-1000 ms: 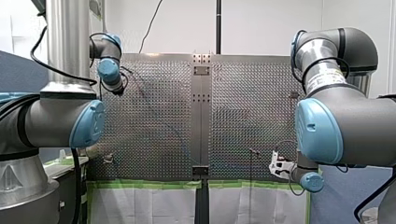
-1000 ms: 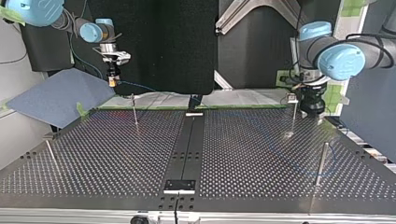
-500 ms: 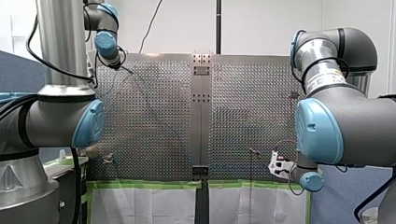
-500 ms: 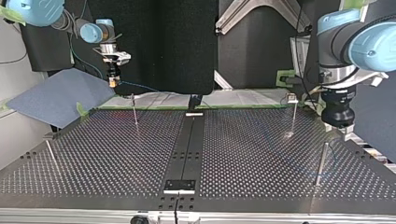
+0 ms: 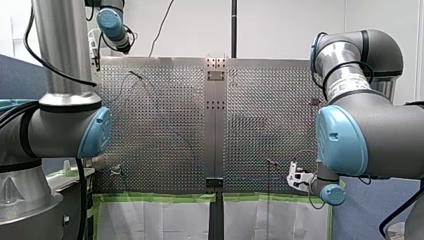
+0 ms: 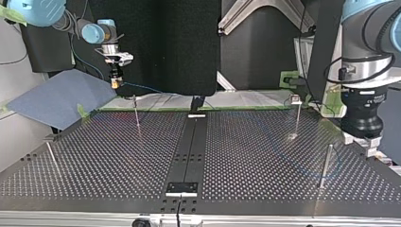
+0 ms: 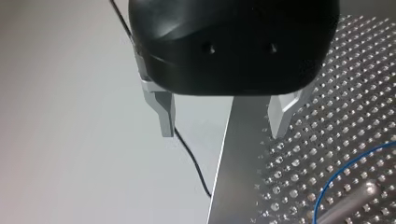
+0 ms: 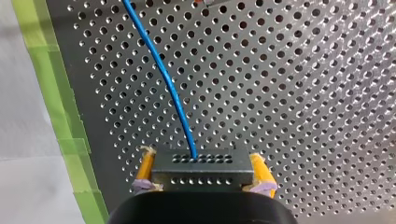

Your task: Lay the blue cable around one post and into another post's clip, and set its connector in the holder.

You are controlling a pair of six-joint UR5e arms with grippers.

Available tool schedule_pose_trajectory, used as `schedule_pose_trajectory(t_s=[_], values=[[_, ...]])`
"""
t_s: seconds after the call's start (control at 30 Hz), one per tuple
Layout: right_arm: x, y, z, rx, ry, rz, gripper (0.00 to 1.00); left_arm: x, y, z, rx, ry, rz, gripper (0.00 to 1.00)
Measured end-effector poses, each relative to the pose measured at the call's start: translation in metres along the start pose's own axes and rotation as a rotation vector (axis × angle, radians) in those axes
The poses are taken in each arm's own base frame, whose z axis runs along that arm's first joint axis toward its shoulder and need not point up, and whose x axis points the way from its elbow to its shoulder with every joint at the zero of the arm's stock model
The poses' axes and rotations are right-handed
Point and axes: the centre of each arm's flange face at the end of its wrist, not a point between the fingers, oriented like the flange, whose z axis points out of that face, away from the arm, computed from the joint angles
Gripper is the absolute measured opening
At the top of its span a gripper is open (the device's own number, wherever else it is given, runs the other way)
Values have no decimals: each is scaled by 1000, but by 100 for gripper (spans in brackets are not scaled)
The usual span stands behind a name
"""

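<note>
Yellow-padded right fingers (image 8: pixel 146 164) tight on connector (image 8: pixel 201 171) above perforated table (image 8: pixel 303 93); left fingers (image 7: pixel 164 112) spread, empty, near post (image 7: pixel 350 205).

My left arm (image 5: pixel 111 22) reaches high over the counter's (image 5: pixel 165 115) far corner; my right tool (image 5: pixel 299 178) hangs beside a near-edge post (image 5: pixel 270 162)

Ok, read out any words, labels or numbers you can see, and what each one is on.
No text here is legible.
Label on my right arm, front view: print too small to read.
White print on my left arm, top view: too blurred to read.
</note>
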Motion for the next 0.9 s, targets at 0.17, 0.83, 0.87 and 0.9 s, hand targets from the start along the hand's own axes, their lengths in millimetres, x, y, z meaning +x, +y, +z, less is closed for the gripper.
schedule_pose_trajectory(t_s=[0.17, 0.83, 0.87, 0.9], values=[[0, -1, 0, 3, 0, 0, 0, -15, -4, -1, 8, 6, 43, 100], [-1, -2, 0, 4, -3, 0, 0, 5, -13, 2, -16, 183, 73, 100], [-1, -2, 0, 4, -3, 0, 0, 6, -12, 1, -20, 193, 74, 100], [-1, -2, 0, 4, -3, 1, 0, 7, -12, 0, -24, 201, 75, 100]])
